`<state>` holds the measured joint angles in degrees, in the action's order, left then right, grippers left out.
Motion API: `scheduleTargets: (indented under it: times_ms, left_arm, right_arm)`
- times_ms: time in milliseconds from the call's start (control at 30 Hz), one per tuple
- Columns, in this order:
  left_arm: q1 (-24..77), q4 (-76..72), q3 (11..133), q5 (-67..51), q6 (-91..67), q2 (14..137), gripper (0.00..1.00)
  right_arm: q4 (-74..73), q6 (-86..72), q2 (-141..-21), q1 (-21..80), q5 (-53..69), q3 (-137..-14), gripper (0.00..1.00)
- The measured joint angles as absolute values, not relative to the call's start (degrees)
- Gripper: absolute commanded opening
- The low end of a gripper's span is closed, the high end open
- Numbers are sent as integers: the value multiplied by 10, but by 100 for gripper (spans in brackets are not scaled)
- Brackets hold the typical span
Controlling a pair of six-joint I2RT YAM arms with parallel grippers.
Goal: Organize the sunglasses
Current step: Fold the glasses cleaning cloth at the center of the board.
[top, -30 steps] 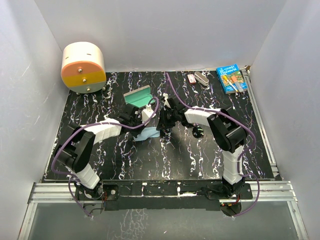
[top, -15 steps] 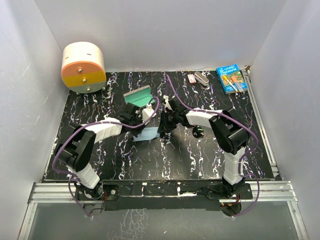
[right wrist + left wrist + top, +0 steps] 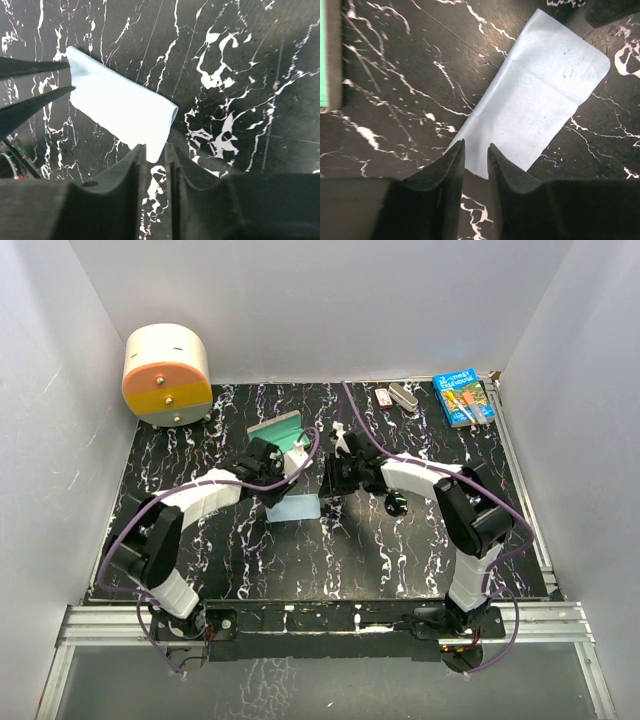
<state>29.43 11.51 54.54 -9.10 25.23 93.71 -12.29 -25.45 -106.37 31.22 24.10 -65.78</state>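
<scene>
Where cloth (image 3: 535, 95) lies, left gripper (image 3: 475, 147) (seemingly ajar) hovers.

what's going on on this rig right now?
Both arms are over the folded light-blue cloth, lying flat on the marble table. The left hand and right hand sit at opposite ends of it, jaws slightly apart, gripping nothing. The open case, teal lining showing, stands beyond the left hand. What looks like the sunglasses lies untouched right of the right hand.
</scene>
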Motion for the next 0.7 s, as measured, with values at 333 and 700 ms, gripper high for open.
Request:
scheduleTargets:
  times_ms: [333,700]
  left_arm:
    - [250,117,555,-63,260,877,52]
    - [197,144,574,-83,244,927,69]
  right_arm:
    - [-155,-225,-1077,310,195,-696,39]
    - [-161,-221,-1112,310,194,-707,40]
